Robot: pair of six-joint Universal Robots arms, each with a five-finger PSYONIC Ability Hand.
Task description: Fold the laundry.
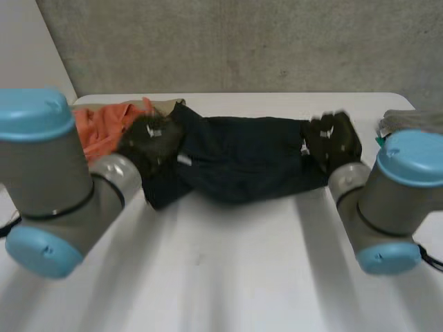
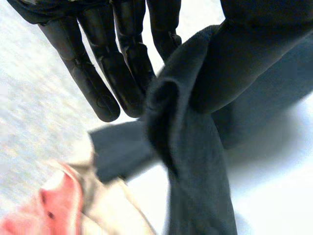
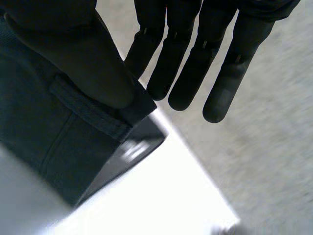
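Observation:
A dark navy garment point(image 1: 249, 159) is stretched across the far half of the white table point(image 1: 228, 277) between my two hands. My left hand point(image 1: 149, 142) holds its left end. In the left wrist view, bunched dark cloth point(image 2: 195, 147) is pinched against the straight fingers point(image 2: 122, 63). My right hand point(image 1: 336, 142) holds the right end. There the thumb point(image 3: 83, 63) presses the waistband edge point(image 3: 73, 122) against the straight fingers point(image 3: 181, 63).
An orange cloth point(image 1: 100, 128) with a beige piece point(image 1: 163, 105) lies at the far left, behind my left hand. In the left wrist view the orange cloth point(image 2: 54, 205) sits beyond the fingertips. A grey bundle point(image 1: 408, 121) rests at the far right edge.

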